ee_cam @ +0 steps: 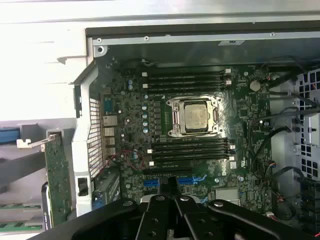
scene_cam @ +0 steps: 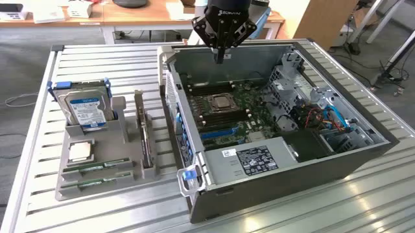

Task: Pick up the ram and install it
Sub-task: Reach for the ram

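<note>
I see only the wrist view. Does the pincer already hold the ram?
Observer: No. The pincer, shut and empty, hangs over the open case, near its far wall.
Operator: Where is the ram, then?
Observer: Two ram sticks stand on edge in the gray tray, at the exterior view's left of the case.
Operator: What else is in that tray?
Observer: A hard drive stands upright at its far end.

Gripper point(scene_cam: 220, 58) hangs above far end of open computer case point(scene_cam: 311, 160), fingers pressed together. Gray tray point(scene_cam: 65, 191) just beside case, on the exterior view's left. Two ram sticks point(scene_cam: 97, 167) stand on edge in tray toward case's near end. Hard drive point(scene_cam: 84, 109) stands upright toward its far end.
</note>
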You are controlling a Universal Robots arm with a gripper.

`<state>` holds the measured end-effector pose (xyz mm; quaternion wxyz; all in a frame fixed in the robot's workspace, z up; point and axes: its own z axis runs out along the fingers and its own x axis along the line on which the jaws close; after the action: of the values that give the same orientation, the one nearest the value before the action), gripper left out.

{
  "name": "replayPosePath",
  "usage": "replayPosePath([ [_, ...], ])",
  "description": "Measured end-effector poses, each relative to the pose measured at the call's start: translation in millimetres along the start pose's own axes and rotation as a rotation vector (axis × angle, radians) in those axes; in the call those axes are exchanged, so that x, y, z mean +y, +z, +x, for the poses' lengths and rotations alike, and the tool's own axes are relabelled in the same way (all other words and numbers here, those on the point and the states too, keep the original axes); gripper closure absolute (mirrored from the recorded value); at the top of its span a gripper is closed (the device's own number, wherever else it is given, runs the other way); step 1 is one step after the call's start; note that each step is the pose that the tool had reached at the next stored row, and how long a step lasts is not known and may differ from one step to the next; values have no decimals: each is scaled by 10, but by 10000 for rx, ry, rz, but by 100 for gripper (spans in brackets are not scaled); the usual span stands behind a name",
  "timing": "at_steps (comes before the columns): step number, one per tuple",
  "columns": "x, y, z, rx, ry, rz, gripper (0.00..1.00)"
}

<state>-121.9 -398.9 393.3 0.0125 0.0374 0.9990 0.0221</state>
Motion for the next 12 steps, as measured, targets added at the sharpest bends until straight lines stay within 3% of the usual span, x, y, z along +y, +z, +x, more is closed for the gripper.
replayPosePath([
  [12, 0, 0, 7, -1, 1, -1, 89],
])
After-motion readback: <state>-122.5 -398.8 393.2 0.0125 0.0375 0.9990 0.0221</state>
